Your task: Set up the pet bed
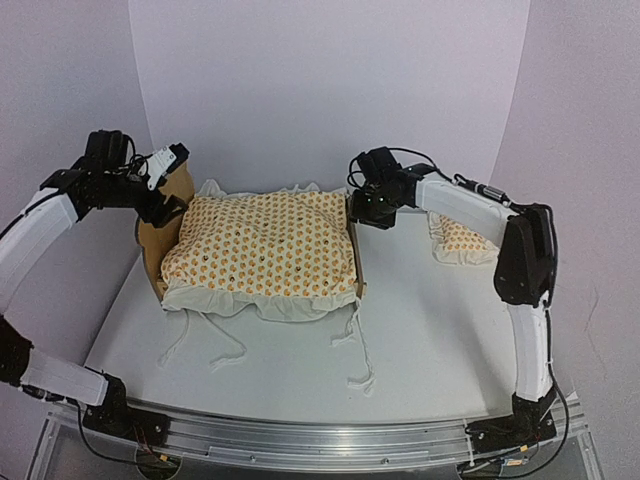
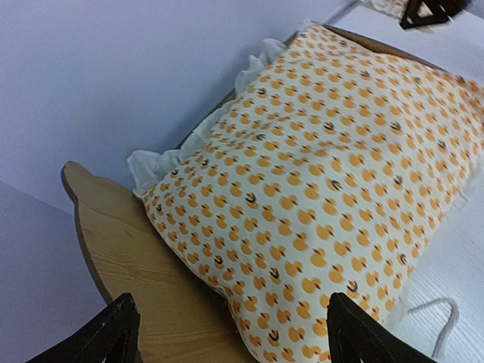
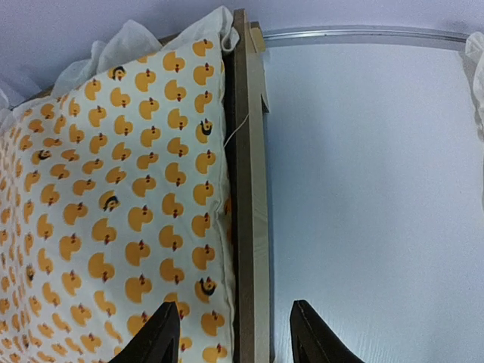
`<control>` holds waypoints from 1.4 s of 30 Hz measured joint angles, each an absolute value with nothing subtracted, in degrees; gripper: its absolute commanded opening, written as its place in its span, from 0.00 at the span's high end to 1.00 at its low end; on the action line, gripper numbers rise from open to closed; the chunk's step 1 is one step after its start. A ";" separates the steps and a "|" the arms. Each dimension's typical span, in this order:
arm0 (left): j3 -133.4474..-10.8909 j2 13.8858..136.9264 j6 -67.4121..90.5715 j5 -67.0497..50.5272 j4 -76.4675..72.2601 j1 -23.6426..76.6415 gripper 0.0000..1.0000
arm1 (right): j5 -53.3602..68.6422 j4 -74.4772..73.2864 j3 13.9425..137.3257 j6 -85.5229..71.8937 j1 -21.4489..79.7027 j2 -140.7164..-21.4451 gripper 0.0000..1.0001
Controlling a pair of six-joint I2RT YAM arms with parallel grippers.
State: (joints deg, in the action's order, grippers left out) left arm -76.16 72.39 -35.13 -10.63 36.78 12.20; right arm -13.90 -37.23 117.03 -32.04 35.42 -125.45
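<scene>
so, cushion [image 1: 262,245] in pet bed [image 1: 155,250]; left gripper [image 2: 231,299], right gripper [image 3: 234,304] — spread

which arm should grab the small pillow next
Right: the pillow lies close beside the right gripper, which is open and empty; the left gripper is on the far side of the pet bed.

No writing can be read in any view.
The only print is a repeating pattern of small orange ducks on the white ruffled fabric cushion [image 1: 265,245], with no letters or numbers in it. The light plywood bed frame [image 3: 251,189] shows plain wood grain with no label or stamp on the faces in view.
</scene>
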 measured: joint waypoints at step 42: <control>-95.25 99.14 -24.96 -9.89 46.43 6.10 1.00 | -21.73 -49.75 86.82 -44.87 47.84 -89.25 0.45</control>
